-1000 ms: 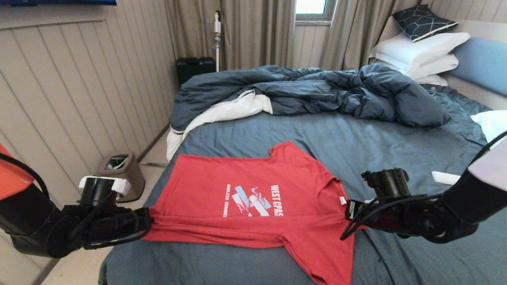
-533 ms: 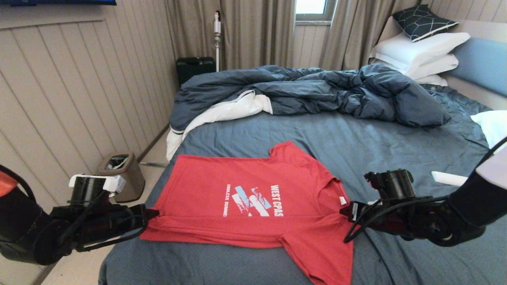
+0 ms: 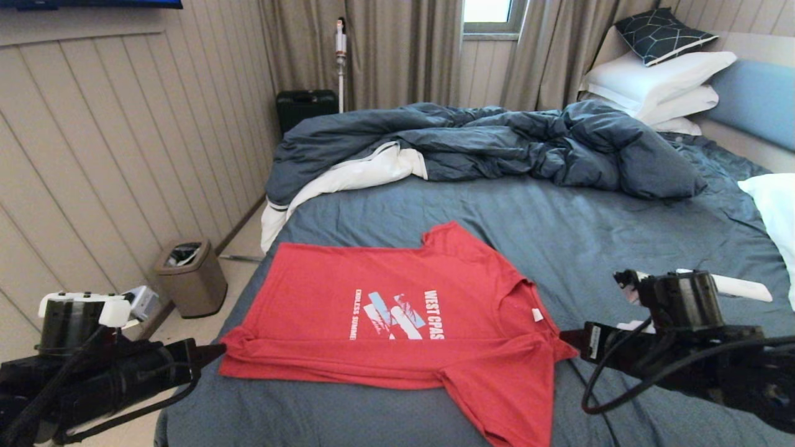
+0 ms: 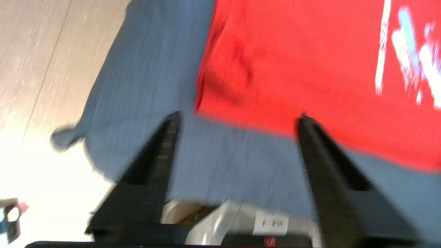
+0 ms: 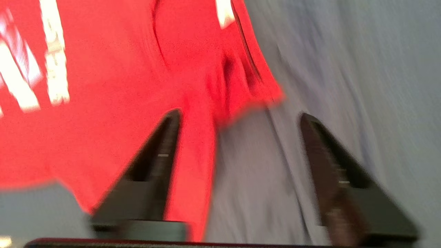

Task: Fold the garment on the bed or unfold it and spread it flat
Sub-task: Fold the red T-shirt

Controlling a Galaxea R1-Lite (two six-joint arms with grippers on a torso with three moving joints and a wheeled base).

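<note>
Both sets of fingers are standing spread and empty: the left gripper (image 3: 214,352) just off the red T-shirt (image 3: 397,323) hem, the right gripper (image 3: 568,338) beside its collar. The shirt is lying partly folded on the bed (image 3: 559,230), near the rumpled duvet (image 3: 497,146) and pillows (image 3: 658,81); a bin (image 3: 191,276) is sitting on the floor.

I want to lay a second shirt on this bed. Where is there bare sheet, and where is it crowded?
Bare sheet lies between the red T-shirt and the rumpled duvet, widening to the right toward the white pillow. A narrower strip runs along the bed's near edge. Crowded: the shirt's two ends, where the open left end effector and right end effector sit.
</note>
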